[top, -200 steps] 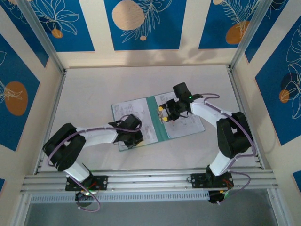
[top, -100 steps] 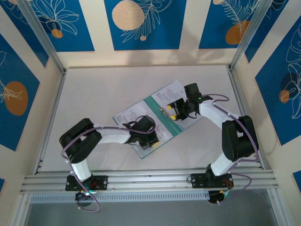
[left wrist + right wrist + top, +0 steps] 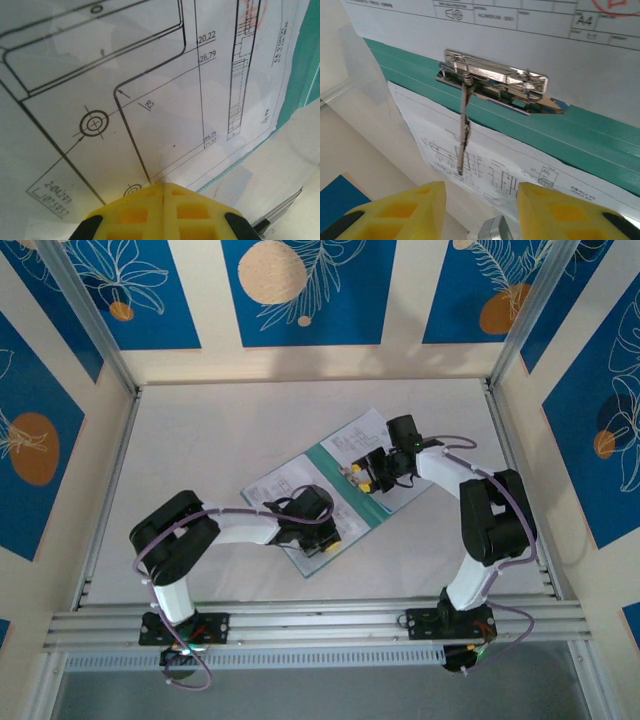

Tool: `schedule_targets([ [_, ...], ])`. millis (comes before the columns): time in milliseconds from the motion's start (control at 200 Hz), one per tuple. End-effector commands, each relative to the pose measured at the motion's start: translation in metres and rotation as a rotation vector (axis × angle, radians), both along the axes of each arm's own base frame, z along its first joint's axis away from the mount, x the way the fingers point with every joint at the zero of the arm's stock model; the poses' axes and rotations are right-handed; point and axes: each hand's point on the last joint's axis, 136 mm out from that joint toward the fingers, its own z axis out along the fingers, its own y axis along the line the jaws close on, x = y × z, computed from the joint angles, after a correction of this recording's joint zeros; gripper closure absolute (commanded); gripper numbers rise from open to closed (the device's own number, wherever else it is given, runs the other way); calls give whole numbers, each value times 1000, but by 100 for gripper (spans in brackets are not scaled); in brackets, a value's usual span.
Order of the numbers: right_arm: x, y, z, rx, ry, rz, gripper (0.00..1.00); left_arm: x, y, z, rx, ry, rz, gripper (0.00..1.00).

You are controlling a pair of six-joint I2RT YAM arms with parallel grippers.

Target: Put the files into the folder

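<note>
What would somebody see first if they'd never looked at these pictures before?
Probably the open teal-green folder lying crooked on the table, with white drawing sheets on it. Up close, a shiny metal clip sits on its green spine, just ahead of the right arm's open yellow pincer.

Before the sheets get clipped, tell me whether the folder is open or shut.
Open. The folder lies spread flat, its teal spine and metal clip uncovered, with printed sheets on both sides.

Files (image 3: 150, 75): thin matt white paper, black print. Folder (image 3: 600, 140): teal spine with a slight sheen. Clip (image 3: 495, 80): bright polished metal. Right pincer (image 3: 480, 192): yellow moulded plastic. Counter (image 3: 200, 440): smooth, matt, off-white.
</note>
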Motion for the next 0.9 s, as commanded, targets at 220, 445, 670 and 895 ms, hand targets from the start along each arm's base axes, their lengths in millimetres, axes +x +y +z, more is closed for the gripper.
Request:
schedule_targets([
  [220,3,11,2,10,0,51,61,-10,11,-18,74,42,-5,100],
  [445,0,10,-2,2,12,54,68,-11,13,-19,79,44,-4,100],
  [670,-1,9,-5,-5,17,55,74,-10,13,-18,79,42,-3,100],
  [895,0,9,-9,-12,25,55,76,-11,14,-19,82,42,-3,100],
])
